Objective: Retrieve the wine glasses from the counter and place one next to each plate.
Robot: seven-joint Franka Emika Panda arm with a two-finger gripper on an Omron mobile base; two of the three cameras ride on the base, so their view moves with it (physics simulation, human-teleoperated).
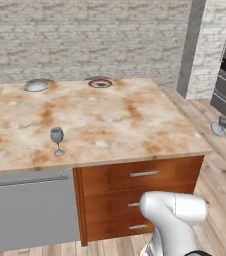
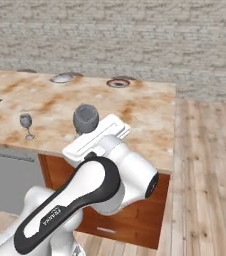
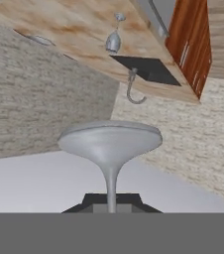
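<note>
Left base view: beige veined tabletop [image 1: 110, 120] on a wood base with three drawers [image 1: 142, 200] and a grey panel [image 1: 32, 210] to their left. One wine glass [image 1: 57, 140] stands upright near the front edge, left of centre, with bare slab all round it. At the far edge sit the pale plate [image 1: 36, 85] and, to its right, the red-rimmed plate [image 1: 100, 83], well apart from the glass. A brick wall runs behind; a pillar [image 1: 205, 45] and dark appliance fronts stand at right beyond the wooden floor. Right base view: the arm's white elbow rises in front of the slab's near edge; above it the held glass [image 2: 86, 119] shows its bowl, carried over the front part of the tabletop, right of the standing glass [image 2: 26, 124]. The two plates lie at the far edge, pale one [image 2: 61, 78] left, red-rimmed one [image 2: 118, 83] right; open floor lies to the right of the slab. Hand view, rolled upside down: the gripper [image 3: 111, 207] is clamped on the stem of the held glass [image 3: 110, 141], whose foot spreads just beyond the fingertips. Farther off appear the standing glass [image 3: 114, 42], a dark sink [image 3: 148, 69] with curved tap [image 3: 133, 89], and the pale plate [image 3: 37, 39].
</note>
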